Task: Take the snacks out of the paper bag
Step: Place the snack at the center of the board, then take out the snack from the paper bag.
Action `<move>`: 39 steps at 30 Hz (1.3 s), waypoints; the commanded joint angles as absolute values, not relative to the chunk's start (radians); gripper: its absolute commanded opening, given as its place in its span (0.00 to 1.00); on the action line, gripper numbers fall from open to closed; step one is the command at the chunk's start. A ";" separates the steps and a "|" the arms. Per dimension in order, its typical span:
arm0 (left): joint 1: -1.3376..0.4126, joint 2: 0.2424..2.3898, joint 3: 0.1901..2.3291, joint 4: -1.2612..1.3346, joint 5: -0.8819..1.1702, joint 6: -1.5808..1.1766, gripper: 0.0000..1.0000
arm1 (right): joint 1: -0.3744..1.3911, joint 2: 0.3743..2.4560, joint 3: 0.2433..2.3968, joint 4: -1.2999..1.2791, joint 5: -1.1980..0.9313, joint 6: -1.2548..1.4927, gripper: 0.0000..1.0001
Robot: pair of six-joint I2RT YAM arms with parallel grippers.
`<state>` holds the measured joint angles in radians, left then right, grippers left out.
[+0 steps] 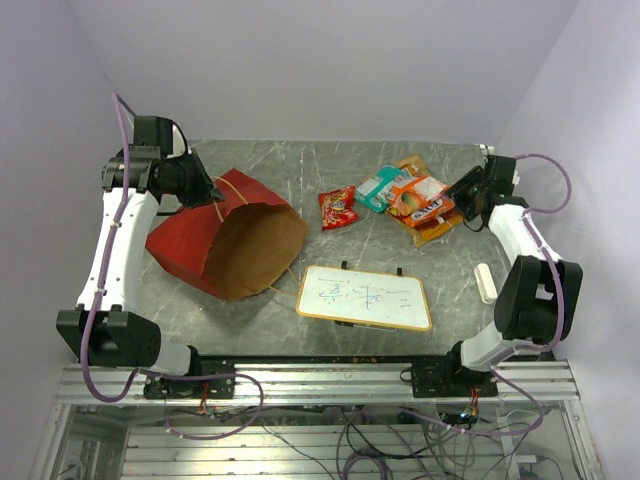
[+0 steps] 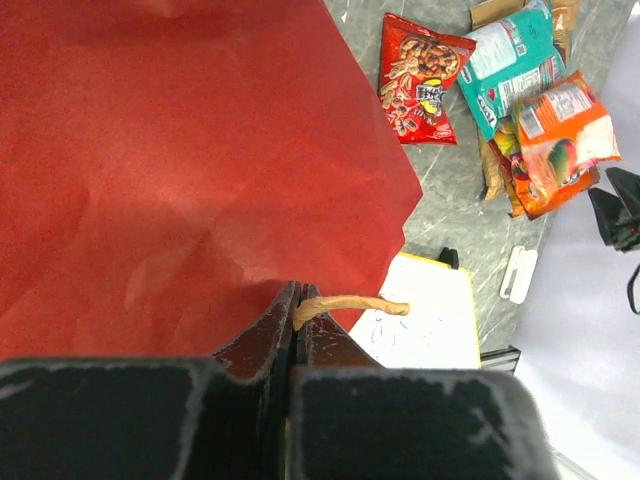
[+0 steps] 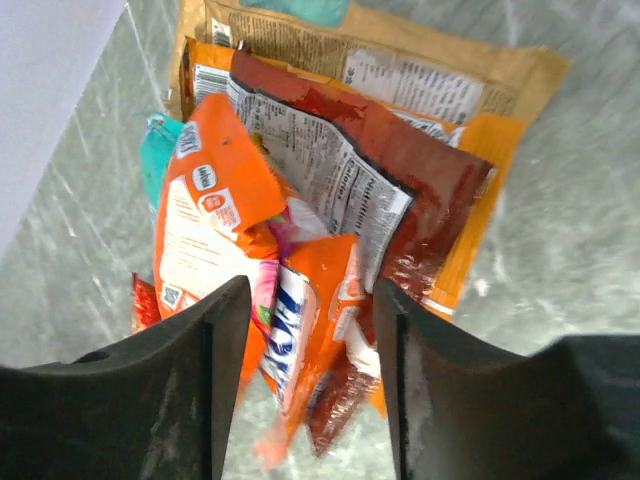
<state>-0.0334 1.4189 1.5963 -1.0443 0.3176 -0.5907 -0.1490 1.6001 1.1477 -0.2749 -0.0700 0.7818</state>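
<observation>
The paper bag [image 1: 185,240] lies on its side at the left of the desk [image 1: 300,165]. Its long axis runs left to right, and the open brown mouth faces right and slightly near, toward the whiteboard [image 1: 365,297]. The left pincer [image 2: 297,310] sits at the far rim of that mouth, clenched on the string handle [image 2: 352,305]. No packet shows inside from above, so the bag looks emptied.

The snacks [image 1: 415,200] lie in an overlapping heap at the far right, well apart from the bag. A red packet [image 1: 338,207] sits alone just left of the heap. The right pincer [image 3: 310,400] is released, its two fingers spread to either side of the orange packets on top of the heap. The right arm is therefore much the nearer one to the snacks. The heap lies straight ahead of that pincer, toward the left.
</observation>
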 commanded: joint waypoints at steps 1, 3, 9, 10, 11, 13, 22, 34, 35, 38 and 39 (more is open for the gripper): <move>-0.025 1.439 1.634 -1.045 0.335 -0.579 0.07 | -0.157 1.507 1.192 -0.350 -0.005 0.626 0.56; -0.025 1.440 1.638 -1.050 0.327 -0.575 0.07 | -0.150 1.500 1.222 -0.350 -0.029 0.588 0.59; -0.025 1.432 1.624 -1.072 0.307 -0.549 0.07 | -0.018 1.541 1.295 -0.258 -0.174 0.442 0.60; -0.024 1.427 1.618 -1.079 0.295 -0.541 0.07 | 0.015 1.549 1.306 -0.243 -0.190 0.395 0.61; -0.024 1.420 1.612 -1.089 0.282 -0.531 0.07 | 0.053 1.554 1.311 -0.228 -0.206 0.358 0.61; -0.022 1.403 1.596 -1.102 0.259 -0.513 0.07 | 0.136 1.557 1.306 -0.187 -0.247 0.292 0.62; -0.017 1.292 1.513 -1.140 0.165 -0.465 0.07 | 0.470 1.510 1.179 0.060 -0.515 -0.099 0.63; -0.015 1.287 1.528 -1.120 0.260 -0.506 0.07 | 0.880 1.638 1.011 0.350 -0.647 -0.647 0.63; -0.015 1.288 1.529 -1.114 0.275 -0.510 0.07 | 0.902 1.660 1.011 0.372 -0.639 -0.674 0.63; -0.015 1.288 1.536 -1.103 0.311 -0.525 0.07 | 0.965 1.726 1.007 0.461 -0.581 -0.794 0.64; -0.015 1.292 1.543 -1.109 0.323 -0.526 0.07 | 0.978 1.750 1.008 0.499 -0.563 -0.800 0.65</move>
